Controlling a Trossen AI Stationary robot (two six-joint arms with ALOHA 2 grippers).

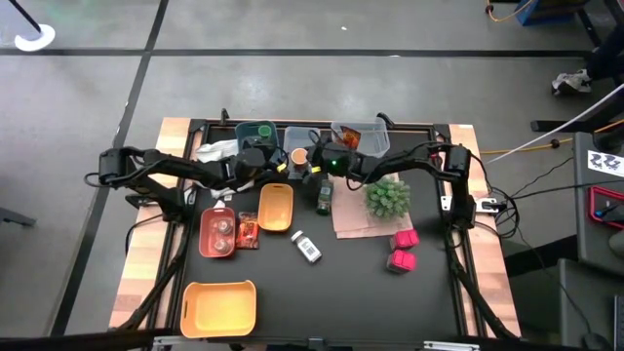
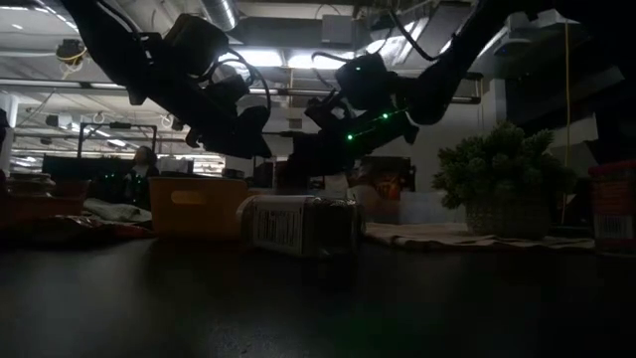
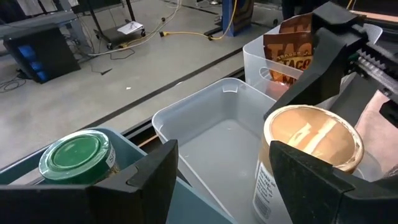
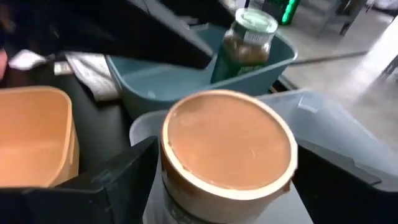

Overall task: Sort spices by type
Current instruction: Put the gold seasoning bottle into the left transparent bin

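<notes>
A jar with an orange lid (image 4: 227,146) stands upright over a clear bin (image 3: 205,134) at the table's far side, between the fingers of my right gripper (image 4: 227,186). The jar (image 1: 299,156) and my right gripper (image 1: 314,162) also show in the high view. My left gripper (image 3: 217,171) is open just left of the jar, above the edge between the clear bin and a teal bin (image 3: 25,174), touching nothing. A green-lidded jar (image 3: 78,155) stands in the teal bin. Red-orange packets (image 3: 289,53) stand in a second clear bin. My right gripper holds the orange-lidded jar by its body just below the lid (image 4: 180,186), pinched between the two fingers, one on each side. The fingers (image 3: 311,74) come from the table's right, slanting down. The jar stays upright over the clear bin; its base is hidden.
On the near table lie a white labelled bottle (image 1: 308,247), two magenta boxes (image 1: 402,249), a red tray with jars (image 1: 218,232), a packet (image 1: 248,231), two orange bins (image 1: 275,207) (image 1: 219,307), a dark jar (image 1: 323,198) and a spiky plant (image 1: 388,198).
</notes>
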